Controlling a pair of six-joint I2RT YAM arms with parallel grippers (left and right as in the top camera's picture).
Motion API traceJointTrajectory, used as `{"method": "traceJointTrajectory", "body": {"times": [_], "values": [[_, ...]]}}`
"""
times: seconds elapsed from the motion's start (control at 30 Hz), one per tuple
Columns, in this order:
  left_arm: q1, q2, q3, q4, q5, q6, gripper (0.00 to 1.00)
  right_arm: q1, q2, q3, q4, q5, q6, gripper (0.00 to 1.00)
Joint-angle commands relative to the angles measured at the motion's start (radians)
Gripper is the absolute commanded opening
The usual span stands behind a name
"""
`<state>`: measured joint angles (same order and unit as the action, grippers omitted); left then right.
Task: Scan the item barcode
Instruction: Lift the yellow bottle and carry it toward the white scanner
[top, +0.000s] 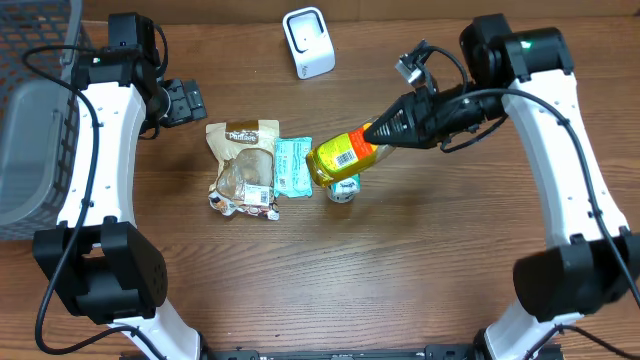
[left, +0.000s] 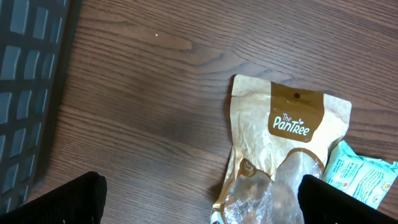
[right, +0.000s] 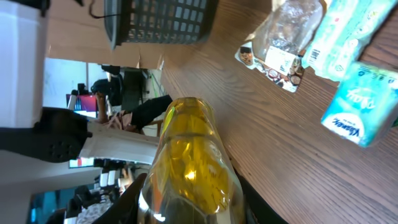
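My right gripper (top: 382, 131) is shut on a yellow bottle (top: 342, 156) and holds it on its side above the middle of the table. Its white barcode label (top: 343, 155) faces up in the overhead view. In the right wrist view the bottle (right: 189, 168) fills the space between the black fingers (right: 124, 199). A white scanner (top: 308, 42) stands at the table's back edge. My left gripper (top: 185, 102) hovers open at the back left, with nothing between its fingers (left: 62, 202). Below it lies the top of a gold pouch (left: 286, 137).
A gold Pantree pouch (top: 243, 165) and a teal packet (top: 292, 165) lie side by side mid-table. A small teal-and-white pack (top: 343, 190) sits just under the bottle. A dark mesh basket (top: 30, 120) stands at the left edge.
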<state>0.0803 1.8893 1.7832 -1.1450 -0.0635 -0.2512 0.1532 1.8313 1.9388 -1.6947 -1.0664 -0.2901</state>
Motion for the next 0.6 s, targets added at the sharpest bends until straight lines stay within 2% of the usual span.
{"method": "traceJointTrajectory", "body": {"times": [0.0,0.2,0.37,0.43,0.53,0.57], "values": [[-0.002,-0.004,0.016,0.000,0.002,0.019,1.00,0.009,-0.125,0.006,0.000,-0.053,0.010,0.28],[-0.002,-0.004,0.016,0.000,0.002,0.020,1.00,0.009,-0.201,0.006,0.001,-0.041,0.009,0.28],[-0.002,-0.004,0.016,0.000,0.002,0.019,1.00,0.009,-0.198,0.006,0.061,0.116,0.008,0.27],[-0.002,-0.004,0.016,0.000,0.002,0.020,1.00,0.009,-0.198,0.006,0.168,0.255,0.134,0.24],[-0.002,-0.004,0.016,0.000,0.002,0.019,1.00,0.010,-0.198,0.006,0.330,0.533,0.428,0.24],[-0.002,-0.004,0.016,0.000,0.002,0.019,0.99,0.010,-0.198,0.006,0.362,0.563,0.461,0.24]]}}
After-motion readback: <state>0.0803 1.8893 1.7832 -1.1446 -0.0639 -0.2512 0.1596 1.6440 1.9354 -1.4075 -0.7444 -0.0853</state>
